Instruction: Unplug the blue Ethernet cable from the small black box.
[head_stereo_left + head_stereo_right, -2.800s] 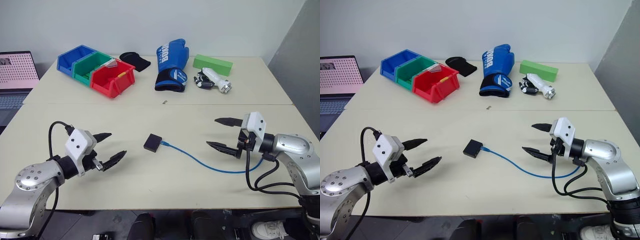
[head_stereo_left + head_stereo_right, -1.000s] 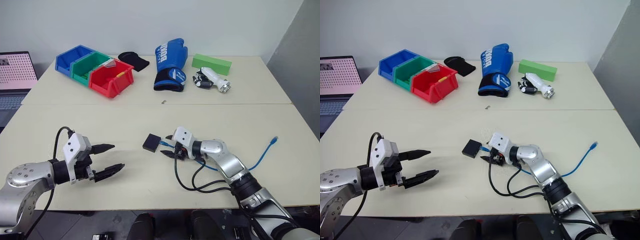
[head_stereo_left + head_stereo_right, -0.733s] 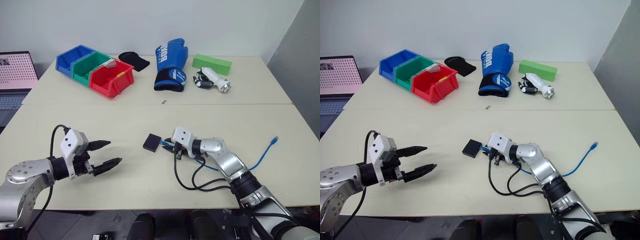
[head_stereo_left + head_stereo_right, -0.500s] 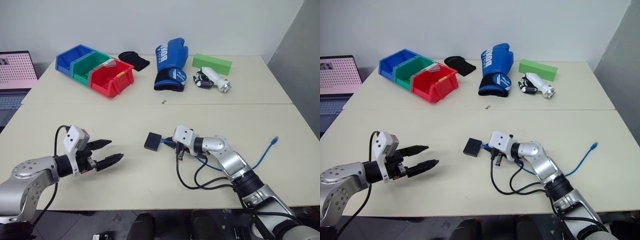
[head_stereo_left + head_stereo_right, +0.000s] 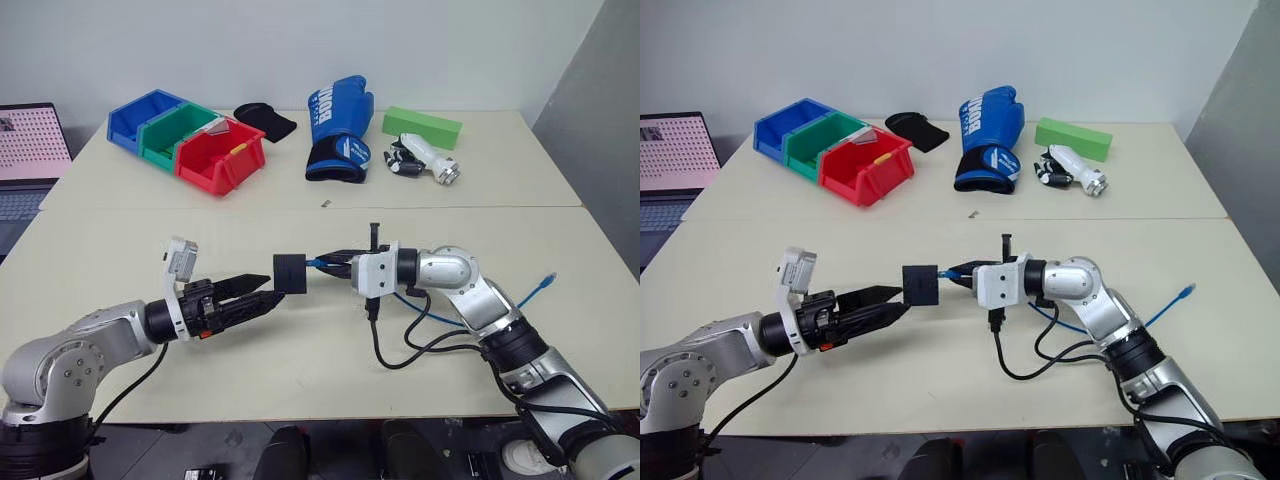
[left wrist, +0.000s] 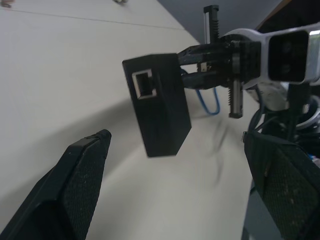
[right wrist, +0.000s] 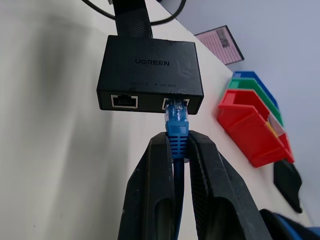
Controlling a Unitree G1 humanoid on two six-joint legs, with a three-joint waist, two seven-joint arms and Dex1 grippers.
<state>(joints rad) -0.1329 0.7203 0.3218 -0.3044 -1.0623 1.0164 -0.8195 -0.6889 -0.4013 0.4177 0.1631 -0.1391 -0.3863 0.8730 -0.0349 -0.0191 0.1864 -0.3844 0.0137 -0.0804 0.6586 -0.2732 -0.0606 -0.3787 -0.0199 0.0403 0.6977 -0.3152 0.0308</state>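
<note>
Not unplugged yet: plug seated, box airborne.

Small black box [image 5: 921, 284] hanging clear of the table [image 5: 1200, 310], carried only by the blue Ethernet cable [image 7: 176, 131], plug seated in one of two side ports. Right gripper [image 7: 177, 150] pinched tight on the cable boot just behind the box. Left gripper [image 5: 890, 300] spread wide on the box's far side, fingers [image 6: 80, 170] flanking it, not touching. Remaining, by judgement: clamp box with left, then pull the two apart. Cable's free end [image 5: 1186, 291] trailing well right of the box.
</note>
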